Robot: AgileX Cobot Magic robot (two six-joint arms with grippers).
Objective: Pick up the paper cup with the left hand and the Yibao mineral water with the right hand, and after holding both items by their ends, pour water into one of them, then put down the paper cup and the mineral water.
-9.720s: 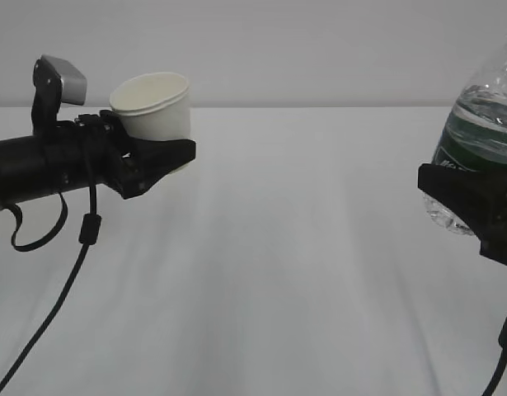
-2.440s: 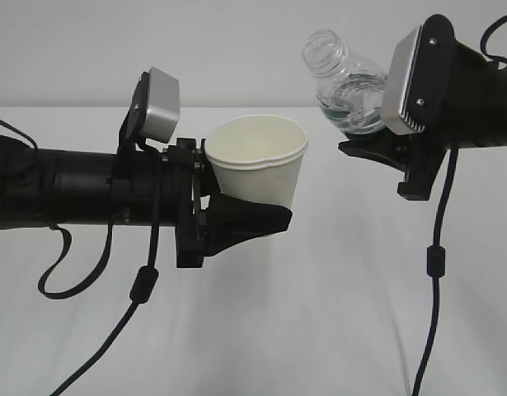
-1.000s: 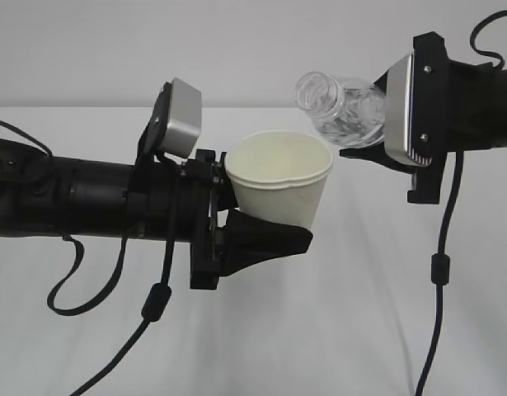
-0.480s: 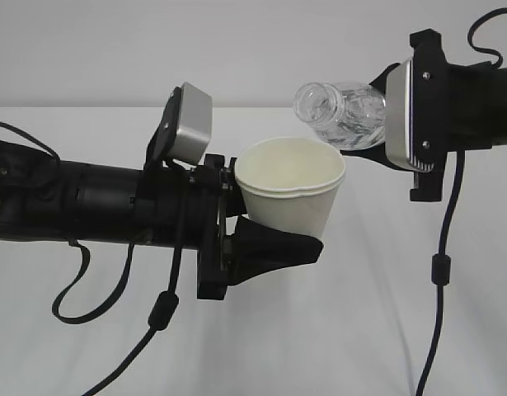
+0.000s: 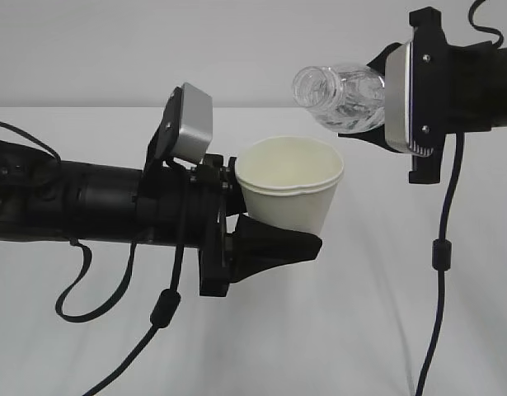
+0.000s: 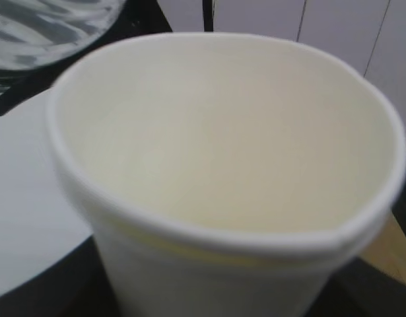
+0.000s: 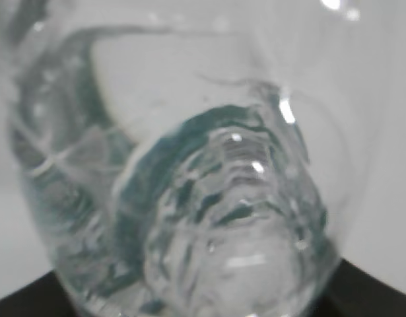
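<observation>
My left gripper (image 5: pixel 301 233) is shut on the lower part of the white paper cup (image 5: pixel 290 186) and holds it upright above the table. The cup (image 6: pixel 229 152) fills the left wrist view, its cream inside showing no water I can make out; black fingers (image 6: pixel 54 290) flank its base. My right gripper (image 5: pixel 364 101) is shut on the Yibao mineral water (image 5: pixel 340 95), tilted nearly level, its capless mouth pointing left above the cup's right rim, apart from it. No stream shows. The bottle (image 7: pixel 189 185) fills the right wrist view, with water and green label.
The white table (image 5: pixel 360 313) lies below both arms, with a pale wall behind. Black cables (image 5: pixel 438 256) hang from each arm. A corner of the bottle (image 6: pixel 44 30) shows at the top left of the left wrist view.
The left arm carried the cup well to the right at the same height, then stopped. The right gripper dipped with the bottle and has risen slightly again, still tilted.
</observation>
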